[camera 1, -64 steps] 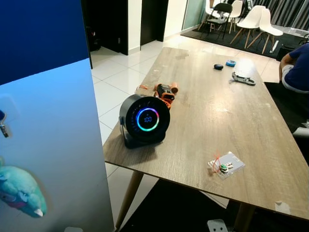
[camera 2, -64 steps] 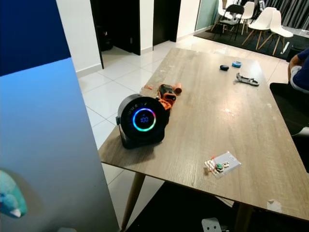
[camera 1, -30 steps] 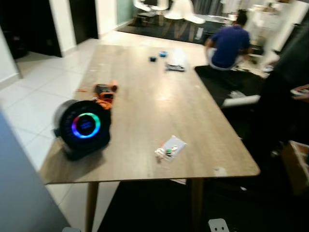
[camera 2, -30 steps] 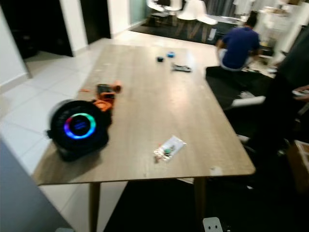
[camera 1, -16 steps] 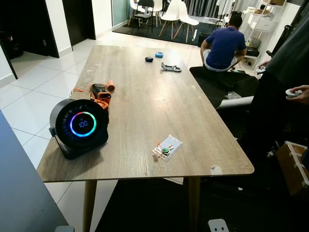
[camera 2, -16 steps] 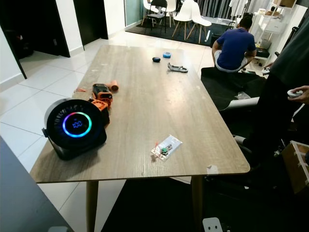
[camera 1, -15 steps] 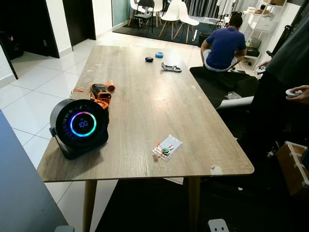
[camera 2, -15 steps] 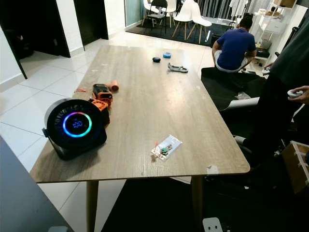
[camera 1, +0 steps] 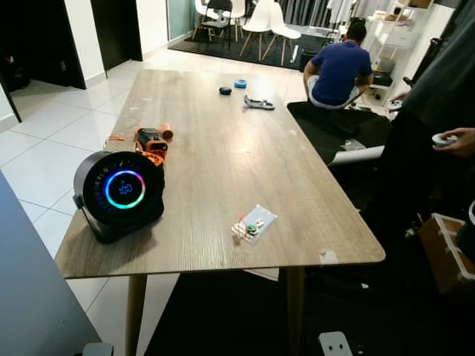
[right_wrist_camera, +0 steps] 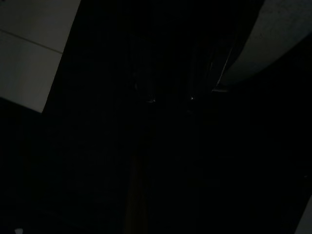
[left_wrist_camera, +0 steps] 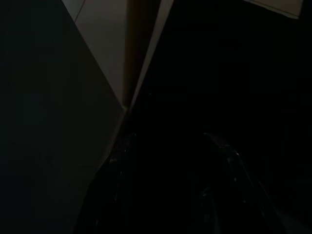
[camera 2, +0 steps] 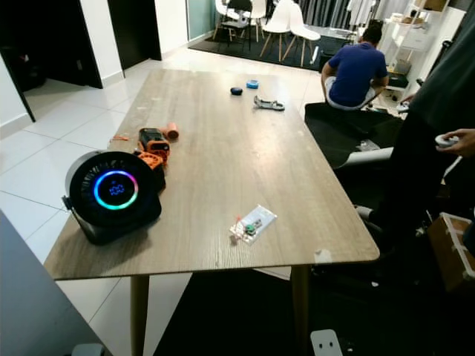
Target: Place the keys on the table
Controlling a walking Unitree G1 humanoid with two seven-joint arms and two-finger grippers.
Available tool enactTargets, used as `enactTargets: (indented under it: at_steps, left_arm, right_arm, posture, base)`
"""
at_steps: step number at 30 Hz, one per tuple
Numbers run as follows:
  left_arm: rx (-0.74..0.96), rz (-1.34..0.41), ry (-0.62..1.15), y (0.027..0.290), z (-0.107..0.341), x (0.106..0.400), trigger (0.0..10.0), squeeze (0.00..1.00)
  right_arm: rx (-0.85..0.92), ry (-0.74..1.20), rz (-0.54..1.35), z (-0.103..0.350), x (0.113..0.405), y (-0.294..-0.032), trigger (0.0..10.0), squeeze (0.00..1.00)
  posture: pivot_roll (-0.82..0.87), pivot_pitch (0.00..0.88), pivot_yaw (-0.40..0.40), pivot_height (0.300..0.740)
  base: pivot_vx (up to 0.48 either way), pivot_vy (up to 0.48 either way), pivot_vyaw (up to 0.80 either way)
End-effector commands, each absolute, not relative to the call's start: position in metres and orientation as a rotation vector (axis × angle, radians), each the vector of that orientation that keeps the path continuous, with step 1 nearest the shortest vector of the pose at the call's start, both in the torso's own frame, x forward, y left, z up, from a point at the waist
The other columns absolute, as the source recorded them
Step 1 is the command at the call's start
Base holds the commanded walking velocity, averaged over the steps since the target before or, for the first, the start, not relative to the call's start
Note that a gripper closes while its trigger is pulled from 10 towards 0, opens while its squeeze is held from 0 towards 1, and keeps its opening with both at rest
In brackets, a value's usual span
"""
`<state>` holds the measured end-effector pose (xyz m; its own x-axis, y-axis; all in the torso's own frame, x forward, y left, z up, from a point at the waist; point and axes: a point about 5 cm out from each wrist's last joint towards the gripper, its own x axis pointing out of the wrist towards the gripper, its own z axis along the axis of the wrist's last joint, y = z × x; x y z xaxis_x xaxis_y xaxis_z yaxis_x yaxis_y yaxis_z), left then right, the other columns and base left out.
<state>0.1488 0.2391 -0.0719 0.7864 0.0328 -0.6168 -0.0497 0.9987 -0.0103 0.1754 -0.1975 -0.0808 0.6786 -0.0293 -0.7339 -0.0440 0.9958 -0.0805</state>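
Observation:
A long wooden table stands before me, its near edge close. At its far end lies a silver-grey looped object; too small to tell whether it is a set of keys. In the left wrist view, which is very dark, the faint outline of my left gripper hangs beside a pale panel edge. The right wrist view is just as dark, with two small glints marking my right gripper. I cannot make out anything held in either one.
On the table are a round black fan with a glowing ring, an orange tool and a clear bag of small parts. A person in blue sits beyond. Another person stands at the right, holding a white controller.
The camera has swung right, away from the blue wall, and now faces the table squarely. In the last half second the view shifted only slightly. Nothing on the table moved.

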Motion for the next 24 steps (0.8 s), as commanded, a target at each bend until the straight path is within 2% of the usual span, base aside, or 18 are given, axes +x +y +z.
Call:
enactTargets:
  at_steps: [1,10,24]
  left_arm:
    - [-0.043,0.047,0.667,0.2359,-0.0741,0.1445,10.0,0.00]
    - [-0.028,0.031,0.651,0.2367,-0.0719,0.1470,10.0,0.00]
    - [-0.015,0.005,0.610,0.2362,-0.0682,0.1495,10.0,0.00]
  right_arm:
    - [-0.106,0.855,0.009,-0.0842,0.1678,-0.2005,10.0,0.00]
    - [-0.106,0.859,0.011,-0.0848,0.1671,-0.1991,10.0,0.00]
    - [-0.102,0.850,0.014,-0.0847,0.1674,-0.1969,10.0,0.00]
  posture:
    - [0.11,0.055,-0.083,0.740]
    - [0.11,0.049,-0.081,0.740]
    - [0.12,0.054,-0.081,0.740]
  base:
    - [-0.334,0.000,0.00]
    - [-0.339,0.000,0.00]
    - [0.000,0.000,0.00]
